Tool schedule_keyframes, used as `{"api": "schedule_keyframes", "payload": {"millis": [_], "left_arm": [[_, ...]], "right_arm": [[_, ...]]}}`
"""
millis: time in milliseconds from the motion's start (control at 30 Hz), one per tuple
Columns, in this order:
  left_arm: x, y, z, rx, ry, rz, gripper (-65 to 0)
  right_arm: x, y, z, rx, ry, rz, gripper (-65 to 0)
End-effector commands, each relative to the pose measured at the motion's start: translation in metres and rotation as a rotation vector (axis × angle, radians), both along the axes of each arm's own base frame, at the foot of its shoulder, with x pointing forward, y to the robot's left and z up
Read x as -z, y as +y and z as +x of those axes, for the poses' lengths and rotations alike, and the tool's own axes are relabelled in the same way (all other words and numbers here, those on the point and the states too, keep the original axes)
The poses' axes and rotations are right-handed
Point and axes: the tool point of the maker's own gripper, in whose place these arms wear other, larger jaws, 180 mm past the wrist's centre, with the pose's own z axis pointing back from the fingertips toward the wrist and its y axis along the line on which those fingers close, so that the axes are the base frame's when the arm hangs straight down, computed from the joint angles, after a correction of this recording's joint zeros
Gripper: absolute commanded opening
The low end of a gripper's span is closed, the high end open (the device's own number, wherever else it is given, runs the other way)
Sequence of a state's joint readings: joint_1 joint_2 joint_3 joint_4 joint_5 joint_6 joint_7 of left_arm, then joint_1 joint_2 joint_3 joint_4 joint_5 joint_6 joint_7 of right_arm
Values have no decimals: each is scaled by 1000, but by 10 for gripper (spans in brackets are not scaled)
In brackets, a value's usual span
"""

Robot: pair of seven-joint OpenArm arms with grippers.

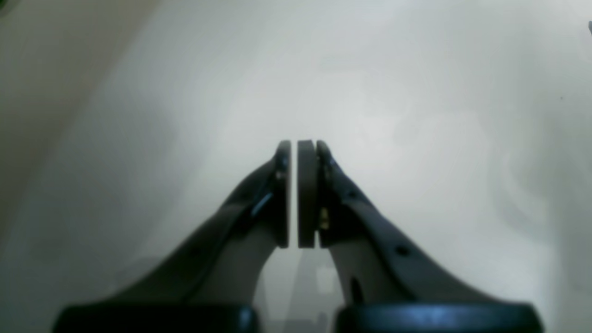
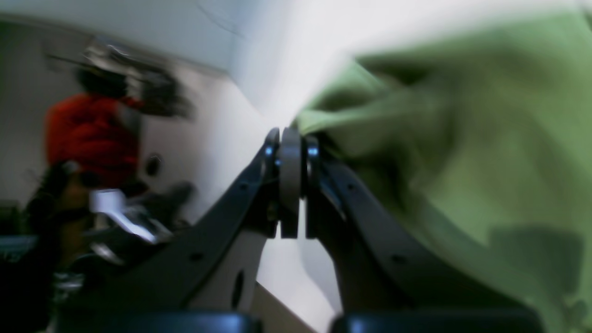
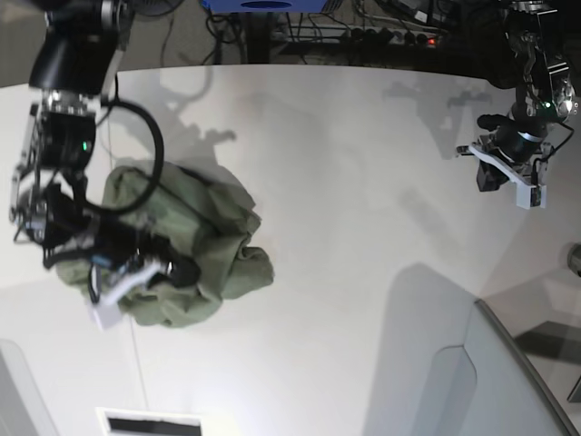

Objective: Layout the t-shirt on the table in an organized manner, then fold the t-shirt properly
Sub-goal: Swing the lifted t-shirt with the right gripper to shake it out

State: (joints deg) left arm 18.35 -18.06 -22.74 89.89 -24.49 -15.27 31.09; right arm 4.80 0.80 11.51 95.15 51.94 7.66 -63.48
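Olive-green, the t-shirt [image 3: 186, 245] lies crumpled at nine o'clock on the white table [image 3: 363, 227], bunched around the right claw [image 2: 291, 138], which pinches a fold of it. The left claw [image 1: 294, 148], pressed together and empty, hovers at two o'clock, well apart.

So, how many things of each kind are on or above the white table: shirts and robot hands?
t-shirt: 1, crumpled on the table
robot hands: 2, right hand and left hand
Total: 3
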Motion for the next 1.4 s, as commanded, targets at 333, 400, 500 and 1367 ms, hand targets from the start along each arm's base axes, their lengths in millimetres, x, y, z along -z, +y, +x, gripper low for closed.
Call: {"api": "schedule_keyframes", "payload": {"millis": [333, 400, 500, 1367], "left_arm": [[-44, -161, 60, 444, -158, -84, -617], [-46, -179, 65, 486, -168, -98, -617], [-42, -183, 66, 500, -157, -99, -615], [5, -65, 41, 339, 33, 50, -624]], "right_arm": [[-71, 8, -33, -42, -308, -48, -648], [-73, -2, -36, -1, -349, -53, -648], [-72, -41, -41, 181, -376, -6, -648], [-141, -361, 17, 877, -524, -102, -648]]}}
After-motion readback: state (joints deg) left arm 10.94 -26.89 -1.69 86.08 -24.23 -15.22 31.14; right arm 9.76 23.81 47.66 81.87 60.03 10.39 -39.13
